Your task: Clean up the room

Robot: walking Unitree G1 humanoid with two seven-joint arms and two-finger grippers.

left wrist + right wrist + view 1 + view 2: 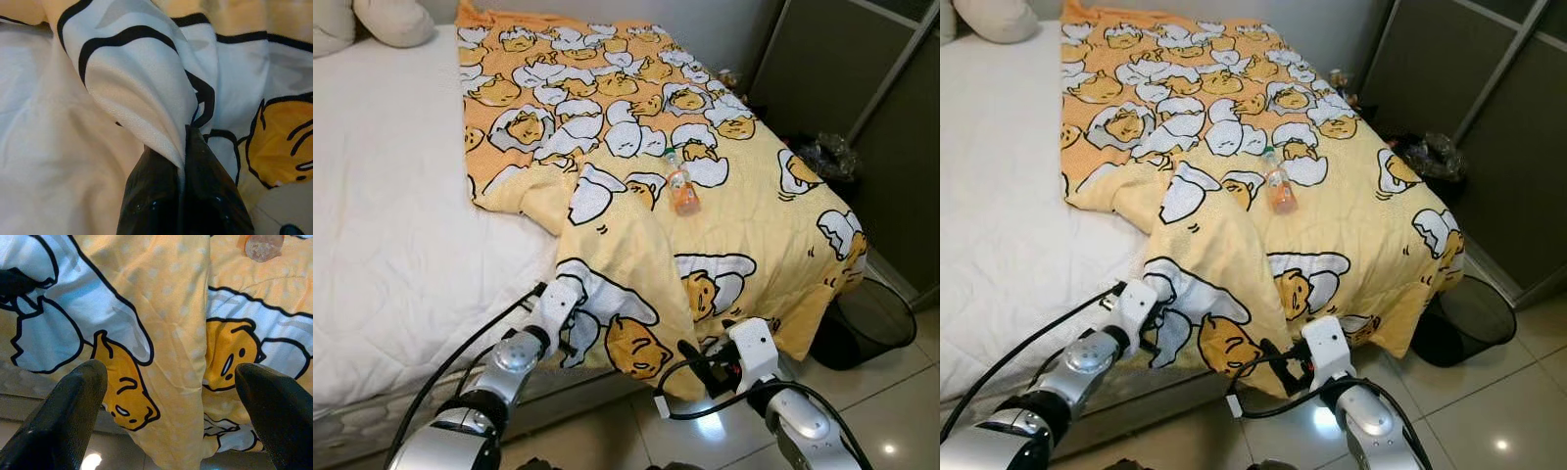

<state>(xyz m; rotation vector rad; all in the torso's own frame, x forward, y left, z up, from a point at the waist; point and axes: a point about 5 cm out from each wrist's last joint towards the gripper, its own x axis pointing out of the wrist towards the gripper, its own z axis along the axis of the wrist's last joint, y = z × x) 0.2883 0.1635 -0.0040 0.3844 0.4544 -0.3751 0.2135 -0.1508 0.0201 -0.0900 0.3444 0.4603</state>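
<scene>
The blanket, yellow and orange w/ cartoon egg prints, lay rumpled across the right half of the bed, its near edge spilling over the foot toward the tiled floor. A small plastic bottle of orange drink rested on top of it, roughly mid-blanket, lying on its side.

The left gripper was down at the hanging edge, clenched on a fold of the blanket; in the left wrist view the cloth was pinched right between the black fingers. The right gripper hung released, jaws spread wide, just in front of the draped corner and not touching it.

Handling, as I judged it: thin, soft, light fabric, no stiffness at all, so it'd sag and bunch wherever it wasn't held. Not fragile, maybe a bit slick. Best hold looked like the hem or a gathered ridge, e.g. the long fold running down the overhang straight ahead of the right gripper. With two holds well apart along that near edge, it could be pulled flat or folded.

Snag: that bottle. Light, round, free to roll, so any tug on the blanket would prob. send it off toward the black bin standing on the floor beside the bed's corner. Worth lifting it off first, I reckoned.
</scene>
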